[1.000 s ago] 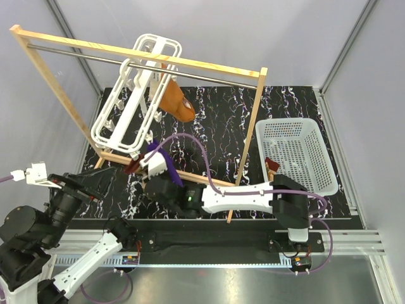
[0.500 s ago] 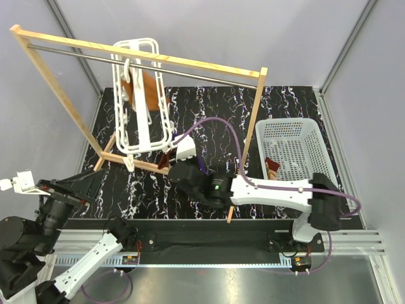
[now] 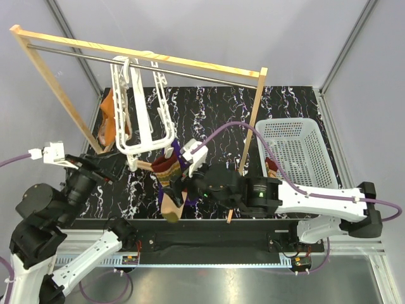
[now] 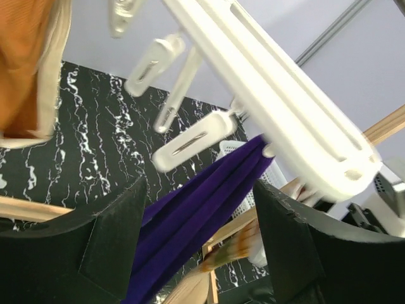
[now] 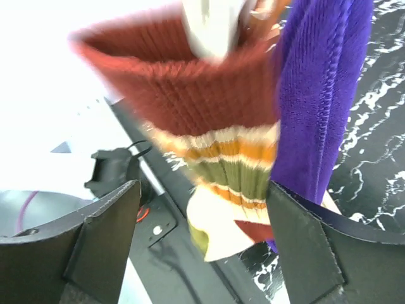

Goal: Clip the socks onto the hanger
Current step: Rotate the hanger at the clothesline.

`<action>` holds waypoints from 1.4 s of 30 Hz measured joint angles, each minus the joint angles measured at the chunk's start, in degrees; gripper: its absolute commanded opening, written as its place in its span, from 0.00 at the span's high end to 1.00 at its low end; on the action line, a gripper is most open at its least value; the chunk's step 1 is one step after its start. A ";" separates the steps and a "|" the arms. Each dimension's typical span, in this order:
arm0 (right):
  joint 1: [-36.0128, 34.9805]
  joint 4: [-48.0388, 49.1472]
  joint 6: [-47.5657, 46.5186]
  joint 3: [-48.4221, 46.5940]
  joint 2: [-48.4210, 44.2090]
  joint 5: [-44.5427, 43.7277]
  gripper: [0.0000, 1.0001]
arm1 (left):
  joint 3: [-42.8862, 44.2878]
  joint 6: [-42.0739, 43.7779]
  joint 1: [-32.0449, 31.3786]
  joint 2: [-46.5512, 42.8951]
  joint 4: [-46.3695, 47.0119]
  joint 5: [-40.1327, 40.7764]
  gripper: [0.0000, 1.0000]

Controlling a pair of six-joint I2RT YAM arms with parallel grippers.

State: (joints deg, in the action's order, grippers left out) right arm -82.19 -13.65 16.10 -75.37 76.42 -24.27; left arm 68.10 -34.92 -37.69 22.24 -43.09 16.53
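One striped sock point(image 3: 169, 183) hangs from a peg at the low near corner of the white hanger point(image 3: 123, 95), which hangs tilted on the metal rod. In the right wrist view that sock point(image 5: 215, 126) dangles from a white peg between the wide-apart fingers of my right gripper point(image 5: 202, 202), touching neither pad clearly. My right gripper point(image 3: 179, 190) is open. The left gripper point(image 4: 199, 190) is open too, just below the hanger's rail point(image 4: 278, 107) and its pegs point(image 4: 193, 142), holding nothing. From above, the left gripper point(image 3: 103, 166) sits left of the hanger.
A purple cloth point(image 3: 185, 166) hangs beside the sock and an orange cloth point(image 3: 109, 120) hangs at the hanger's left. The wooden rack point(image 3: 252, 126) stands across the black mat. A white basket point(image 3: 304, 136) at the right holds a maroon piece point(image 3: 272, 166).
My right gripper has opened and let go of the striped sock, which now hangs from a peg. The hanger has swung round to the left. Both arms have shifted.
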 measured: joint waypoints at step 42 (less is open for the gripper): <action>-0.15 11.37 -0.48 2.64 -4.66 8.70 0.50 | -0.66 2.12 0.00 11.13 13.49 -11.32 0.52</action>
State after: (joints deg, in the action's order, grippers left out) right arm -82.35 -2.28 15.62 -72.73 71.77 -15.57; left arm 67.44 -32.80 -37.69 33.36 -29.61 5.21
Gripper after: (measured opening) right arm 0.519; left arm 0.491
